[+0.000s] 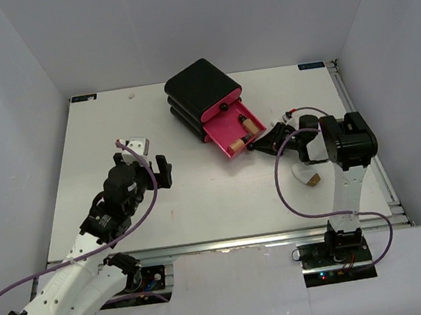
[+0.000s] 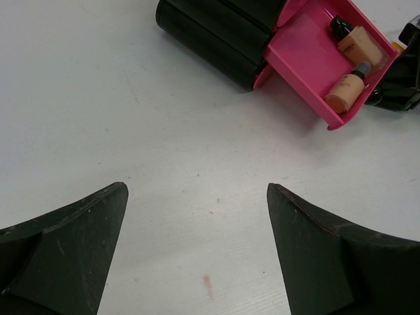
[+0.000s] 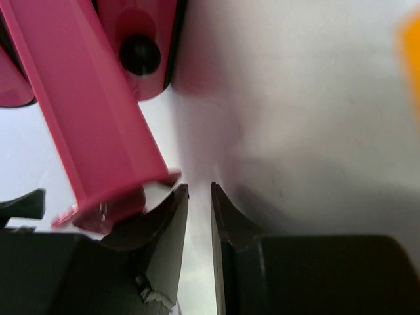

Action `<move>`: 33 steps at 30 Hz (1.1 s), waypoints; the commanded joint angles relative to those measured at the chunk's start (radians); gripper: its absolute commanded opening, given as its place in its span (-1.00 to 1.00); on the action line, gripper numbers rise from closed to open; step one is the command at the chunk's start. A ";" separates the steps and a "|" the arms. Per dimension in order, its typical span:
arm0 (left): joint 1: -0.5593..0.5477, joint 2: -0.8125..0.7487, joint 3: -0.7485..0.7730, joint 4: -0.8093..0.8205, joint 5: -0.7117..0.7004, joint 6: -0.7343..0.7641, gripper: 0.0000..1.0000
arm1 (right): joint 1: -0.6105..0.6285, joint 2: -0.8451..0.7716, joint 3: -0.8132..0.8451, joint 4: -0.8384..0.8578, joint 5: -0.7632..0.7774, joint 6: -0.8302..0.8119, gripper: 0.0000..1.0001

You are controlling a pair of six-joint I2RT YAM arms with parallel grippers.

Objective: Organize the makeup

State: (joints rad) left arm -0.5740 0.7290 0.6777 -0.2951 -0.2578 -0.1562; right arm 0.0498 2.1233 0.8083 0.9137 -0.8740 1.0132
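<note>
Two tan bottles with dark caps (image 1: 249,127) lie side by side in the pulled-out pink plastic drawer (image 1: 223,132) of the large black box (image 1: 200,89) in the top view, so part of the makeup is already stowed. A white oval tube with a tan end (image 1: 309,179) lies on the white table (image 1: 201,205), well apart from the drawer and close to the right arm; it is not yet put away. The right tool (image 1: 265,141) sits low just beside the drawer's front right corner, probably to nudge or steady the drawer. The left tool (image 1: 151,157) hovers over bare table to the left of the box, likely to keep out of the way.

From the left wrist, the left tool (image 2: 197,249) is spread wide with nothing between its fingers (image 2: 65,256). Both bottles (image 2: 357,44) show in the drawer (image 2: 302,52), beside the box (image 2: 210,33).

From the right wrist, the right tool (image 3: 199,216) is narrowed to a slim gap and holds nothing. The drawer's pink wall (image 3: 92,111) stands just left of its fingers (image 3: 172,226); I cannot tell whether they touch. A round black knob (image 3: 139,54) sits on another pink front behind. An orange blur (image 3: 410,59) at the right edge is too soft to name
</note>
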 commanded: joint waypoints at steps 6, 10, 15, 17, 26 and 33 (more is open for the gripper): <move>0.013 -0.010 -0.004 0.026 0.032 0.007 0.96 | 0.075 -0.096 0.080 -0.100 0.262 -0.117 -0.44; 0.013 -0.012 -0.004 0.025 0.035 0.007 0.96 | 0.079 -0.092 0.073 -0.066 0.253 -0.079 -0.44; 0.013 -0.010 -0.005 0.026 0.034 0.007 0.96 | 0.082 -0.066 0.064 0.106 0.197 0.057 -0.44; 0.013 -0.010 -0.004 0.025 0.032 0.007 0.96 | 0.084 -0.057 0.071 0.186 0.164 0.123 -0.45; 0.016 -0.007 -0.006 0.026 0.029 0.007 0.96 | 0.090 -0.032 0.086 0.382 0.101 0.280 -0.46; 0.017 0.006 -0.006 0.027 0.030 0.007 0.96 | 0.097 -0.046 0.098 0.319 0.096 0.200 -0.45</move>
State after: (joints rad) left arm -0.5648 0.7315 0.6777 -0.2905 -0.2379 -0.1539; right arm 0.1338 2.0846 0.8642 1.1778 -0.7662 1.2551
